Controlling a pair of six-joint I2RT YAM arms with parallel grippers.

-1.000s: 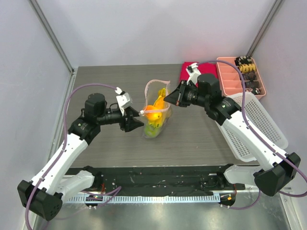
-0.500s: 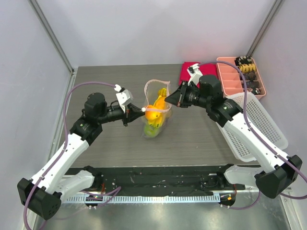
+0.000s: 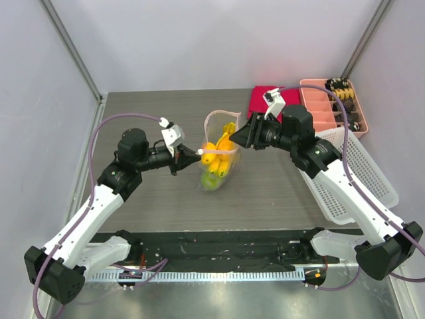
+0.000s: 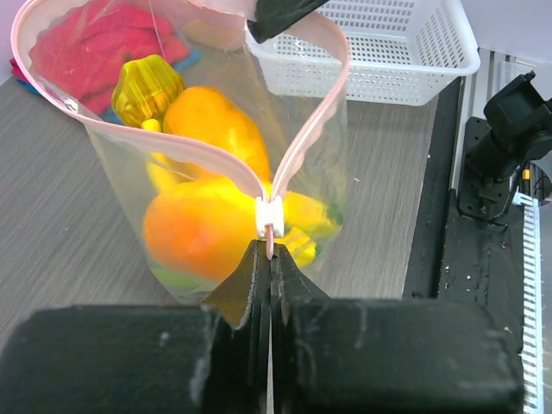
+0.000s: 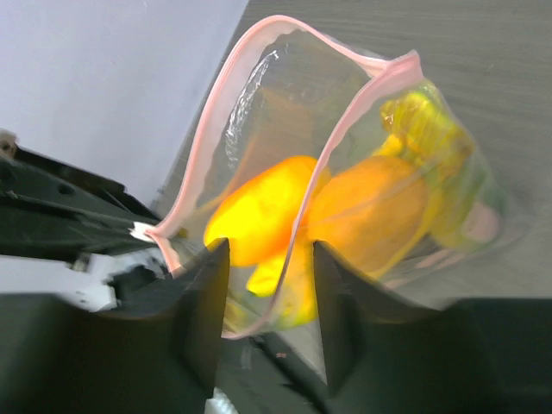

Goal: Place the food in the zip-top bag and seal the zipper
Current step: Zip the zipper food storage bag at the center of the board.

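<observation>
The clear zip-top bag (image 3: 216,151) stands mid-table with its mouth gaping wide. Inside lies the food (image 4: 203,226): orange and yellow fruits, with something green (image 3: 210,180) at the bottom. My left gripper (image 4: 270,252) is shut on the zipper (image 4: 270,226), pinching the pink tab just under the white slider at the bag's near corner. My right gripper (image 5: 269,263) is open at the opposite side of the mouth. One side of the pink zipper strip (image 5: 345,129) runs between its fingers (image 5: 203,289), and neither finger presses on it.
A white mesh basket (image 3: 355,174) lies at the right beside the right arm. Behind it are a pink compartment tray (image 3: 329,106) holding small items and a red cloth (image 3: 261,101). Grey walls close in the table on three sides.
My left gripper has closed on the zipper tab. My right gripper, shut on the bag's rim before, has opened and let it go, and the bag's mouth has spread wider.
</observation>
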